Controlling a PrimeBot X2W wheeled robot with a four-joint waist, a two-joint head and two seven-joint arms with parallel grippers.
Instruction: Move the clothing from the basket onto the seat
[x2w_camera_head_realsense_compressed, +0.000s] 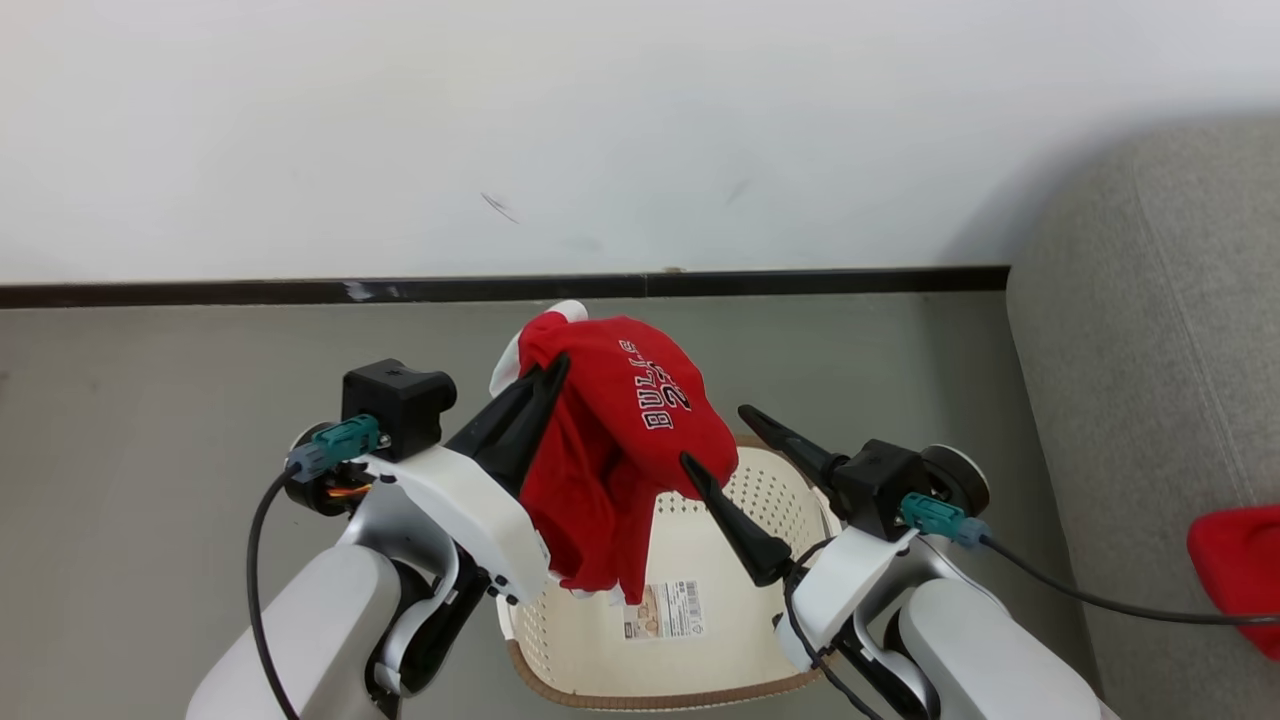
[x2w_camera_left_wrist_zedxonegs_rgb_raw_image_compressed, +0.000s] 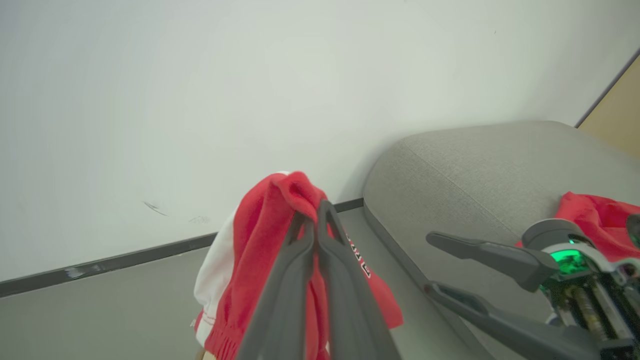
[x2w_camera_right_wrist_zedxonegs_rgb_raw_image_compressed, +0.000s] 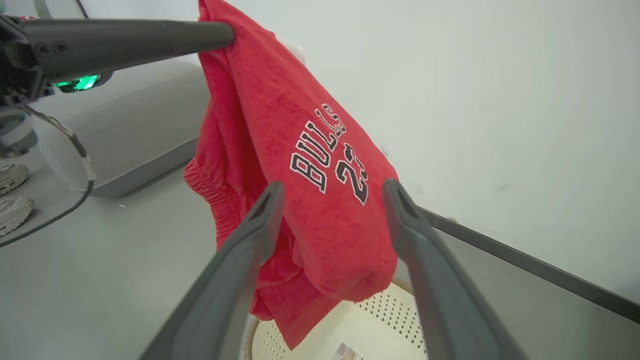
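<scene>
At the bottom of the head view the basket (x2w_camera_head_realsense_compressed: 545, 640) is sitting on the floor (x2w_camera_head_realsense_compressed: 150, 420) between the two pale arms; a label sticker (x2w_camera_head_realsense_compressed: 665, 610) is lying inside it, low in the middle of the frame. Just above, left of the middle, the left gripper (x2w_camera_head_realsense_compressed: 553, 372) is squeezing its two fingers tight together on the top of the red jersey (x2w_camera_head_realsense_compressed: 620, 420); the jersey is hanging down from that pinch over the open basket, with its white "BULLS 23" letters facing up and right. In the left wrist view the same fingers are meeting in the middle of the frame, with red and white cloth bunching around their tips. To the right of the middle the right gripper (x2w_camera_head_realsense_compressed: 715, 435) is spreading its fingers wide and holding nothing; one finger is lying across the jersey's lower right edge, and I cannot tell if it is touching. In the right wrist view the jersey is hanging behind those two spread fingers. Farther off, the grey seat (x2w_camera_head_realsense_compressed: 1150, 350) is filling the right edge of the head view; a plain red cloth (x2w_camera_head_realsense_compressed: 1240, 570) is lying on it at the lower right. A dark strip (x2w_camera_head_realsense_compressed: 300, 291) is running across the middle; the white wall (x2w_camera_head_realsense_compressed: 600, 120) is rising behind it.
</scene>
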